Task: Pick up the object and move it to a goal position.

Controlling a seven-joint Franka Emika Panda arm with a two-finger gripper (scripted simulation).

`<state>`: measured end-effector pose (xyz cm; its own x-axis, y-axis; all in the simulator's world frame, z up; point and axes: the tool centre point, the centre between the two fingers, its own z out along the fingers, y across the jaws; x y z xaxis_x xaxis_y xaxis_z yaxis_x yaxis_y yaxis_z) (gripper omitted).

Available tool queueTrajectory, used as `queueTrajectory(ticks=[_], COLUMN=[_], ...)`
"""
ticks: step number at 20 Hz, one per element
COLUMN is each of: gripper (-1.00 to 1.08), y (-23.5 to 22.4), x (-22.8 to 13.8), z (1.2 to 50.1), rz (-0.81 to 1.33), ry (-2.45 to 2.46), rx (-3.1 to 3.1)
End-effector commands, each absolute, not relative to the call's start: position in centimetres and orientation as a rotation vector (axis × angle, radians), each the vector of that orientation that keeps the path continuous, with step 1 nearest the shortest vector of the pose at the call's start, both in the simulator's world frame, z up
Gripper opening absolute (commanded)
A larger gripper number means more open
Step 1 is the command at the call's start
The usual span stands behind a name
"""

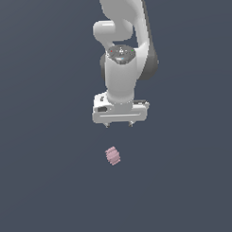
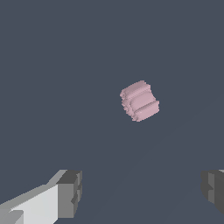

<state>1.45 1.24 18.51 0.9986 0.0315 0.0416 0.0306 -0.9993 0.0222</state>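
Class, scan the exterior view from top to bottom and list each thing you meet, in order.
Arm → gripper, jaws open → pink object, lying apart from the gripper.

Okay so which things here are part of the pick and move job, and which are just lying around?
Part of the job:
- pale pink ridged lump, lying on the surface, not yet grasped
- gripper, open, apart from the lump

Just lying about:
- nothing else shows, only the plain dark grey surface; no goal marker is visible
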Motion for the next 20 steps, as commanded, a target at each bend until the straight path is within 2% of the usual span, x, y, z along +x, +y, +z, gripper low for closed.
queueTrajectory(ticks=[1,11,20], gripper=[1.0,1.0,1.0], y=[1.2,3.4,3.0], x=[1.4,2.1,2.6], z=[18.5,19.8,19.2], rz=[0.065,0.093,0.085], ry=[0.048,0.147,0.187], rx=[3.119,3.121,3.117])
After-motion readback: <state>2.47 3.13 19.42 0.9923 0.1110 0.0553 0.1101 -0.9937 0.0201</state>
